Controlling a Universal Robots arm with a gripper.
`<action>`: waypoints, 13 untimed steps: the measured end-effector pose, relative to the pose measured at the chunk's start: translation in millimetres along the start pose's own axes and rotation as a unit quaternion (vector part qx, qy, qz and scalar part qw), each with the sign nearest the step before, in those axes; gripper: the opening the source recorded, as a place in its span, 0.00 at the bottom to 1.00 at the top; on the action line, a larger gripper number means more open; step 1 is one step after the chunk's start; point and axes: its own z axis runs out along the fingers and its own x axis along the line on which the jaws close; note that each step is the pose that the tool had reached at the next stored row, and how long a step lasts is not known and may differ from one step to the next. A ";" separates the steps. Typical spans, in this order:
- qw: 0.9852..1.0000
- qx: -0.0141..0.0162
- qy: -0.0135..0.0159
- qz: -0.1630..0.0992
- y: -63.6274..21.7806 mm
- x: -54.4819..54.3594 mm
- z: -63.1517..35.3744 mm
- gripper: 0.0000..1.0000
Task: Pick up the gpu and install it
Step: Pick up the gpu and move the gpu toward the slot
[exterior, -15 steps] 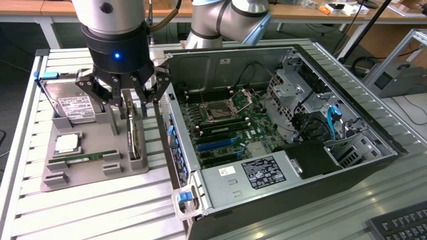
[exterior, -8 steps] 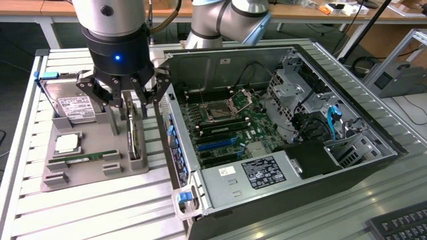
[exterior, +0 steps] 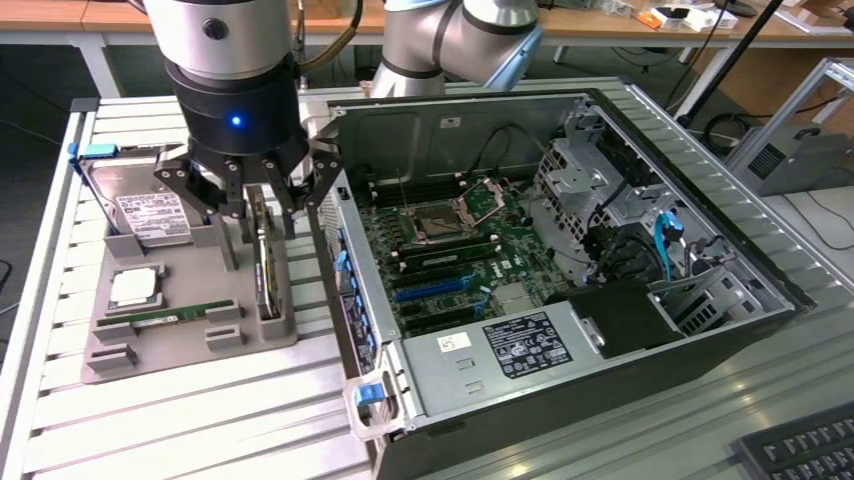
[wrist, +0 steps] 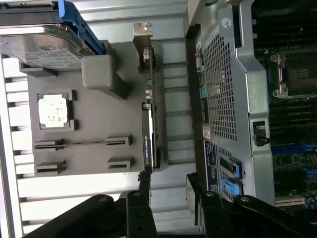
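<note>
The gpu (exterior: 271, 282) stands on its thin edge in a slot at the right side of the grey holder tray (exterior: 187, 265), on the exterior view's left. My gripper (exterior: 271, 215) hangs above and just off the card's near end, open, with nothing between its fingers. In the wrist view the gpu (wrist: 150, 126) appears edge-on with its black cooler and green board, and its silver bracket (wrist: 142, 37) is at the far end. The gripper (wrist: 168, 191) sits off the card's other end, and one fingertip (wrist: 144, 182) is in line with it.
The tray also holds a silver hard drive (exterior: 147, 212), a processor chip (exterior: 134, 287) and a memory stick (exterior: 167, 318). The open computer case (exterior: 441, 125) stands close beside the tray, with its motherboard (exterior: 447, 235) and blue slots (exterior: 434, 288) exposed. A keyboard (exterior: 801, 450) lies at the front right.
</note>
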 end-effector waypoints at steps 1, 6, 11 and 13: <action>1.000 0.000 0.000 0.000 0.0 0.0 0.4 0.42; 1.000 0.000 0.000 0.000 -0.1 0.0 2.2 0.42; 1.000 0.000 0.000 0.000 -0.1 0.1 4.7 0.42; 1.000 0.000 0.000 0.000 -0.2 0.1 5.3 0.42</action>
